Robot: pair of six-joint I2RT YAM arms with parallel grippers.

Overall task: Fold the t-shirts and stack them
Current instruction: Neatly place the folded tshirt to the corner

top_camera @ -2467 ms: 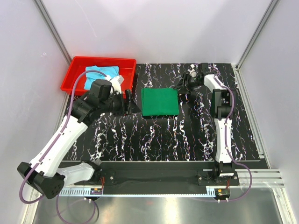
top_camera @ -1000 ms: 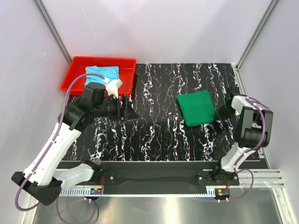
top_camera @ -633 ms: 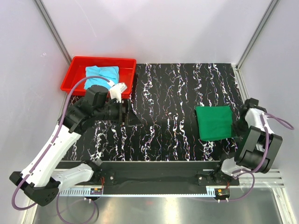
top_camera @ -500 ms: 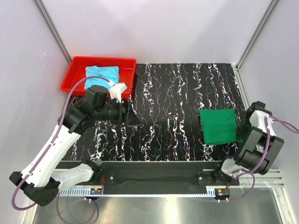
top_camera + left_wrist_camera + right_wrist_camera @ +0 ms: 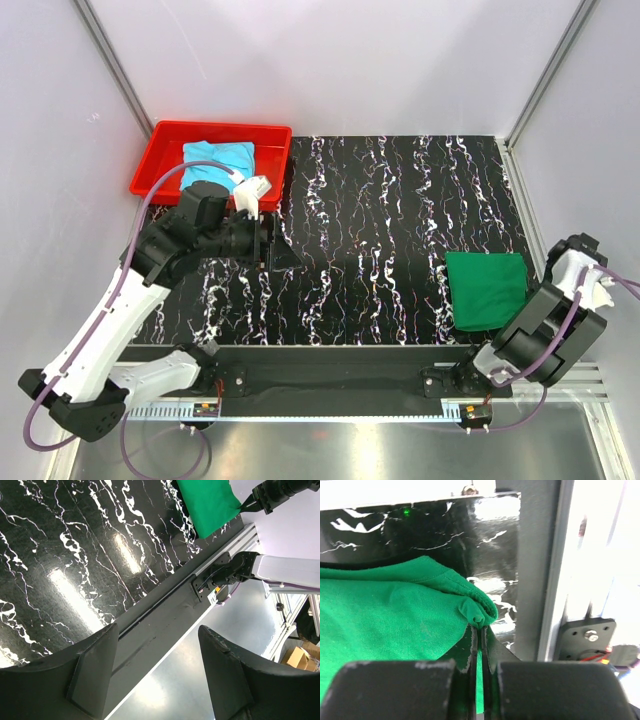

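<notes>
Top external, folded green t-shirt [image 5: 487,288], squarish, seemingly smooth

Folded green tee [image 5: 487,288] flat, table's [image 5: 380,200] near-R corner; crumpled cyan tee [image 5: 219,156] in tray [image 5: 148,165]

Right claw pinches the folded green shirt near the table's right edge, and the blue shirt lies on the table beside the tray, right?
No: the blue shirt lies inside the red tray, as the top view shows. The right claw does pinch the green shirt.
</notes>
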